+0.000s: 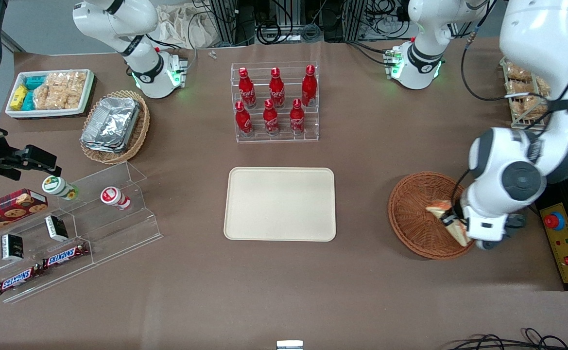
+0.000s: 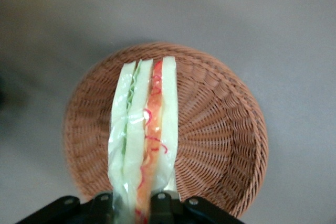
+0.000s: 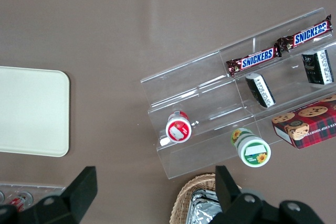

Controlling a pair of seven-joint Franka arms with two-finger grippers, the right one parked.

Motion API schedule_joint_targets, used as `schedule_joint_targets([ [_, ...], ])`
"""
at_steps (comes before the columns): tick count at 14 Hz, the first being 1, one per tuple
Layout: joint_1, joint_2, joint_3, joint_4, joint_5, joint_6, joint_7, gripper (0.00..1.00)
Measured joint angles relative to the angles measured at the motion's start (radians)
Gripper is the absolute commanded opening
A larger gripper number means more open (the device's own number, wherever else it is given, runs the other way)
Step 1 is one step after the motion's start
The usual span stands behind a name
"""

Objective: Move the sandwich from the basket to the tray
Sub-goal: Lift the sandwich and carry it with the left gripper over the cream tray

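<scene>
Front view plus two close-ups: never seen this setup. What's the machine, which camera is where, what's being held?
Two robot arms stand at a brown table. The front view looks at them from the front; the close-ups come from cameras on each arm's wrist. The working arm's hand is shut on the sandwich, a wrapped wedge, held over the wicker basket. The empty cream tray, where it should go, lies beside the basket, toward the parked arm's end. Red bottles stand farther from the front camera.

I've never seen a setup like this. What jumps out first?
The white arm's hand holds a wrapped sandwich above a round wicker basket at the working arm's end of the table. A bare cream tray lies mid-table, with six red bottles in a clear rack farther from the front camera.
</scene>
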Motion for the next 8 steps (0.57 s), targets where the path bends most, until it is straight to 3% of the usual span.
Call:
schedule_joint_targets([
  [4,0.0,-0.027,-0.026,0.273,-0.079,-0.364,0.176,0.0],
  [8,-0.007,-0.03,-0.182,0.321,-0.092,-0.422,0.189,0.0],
])
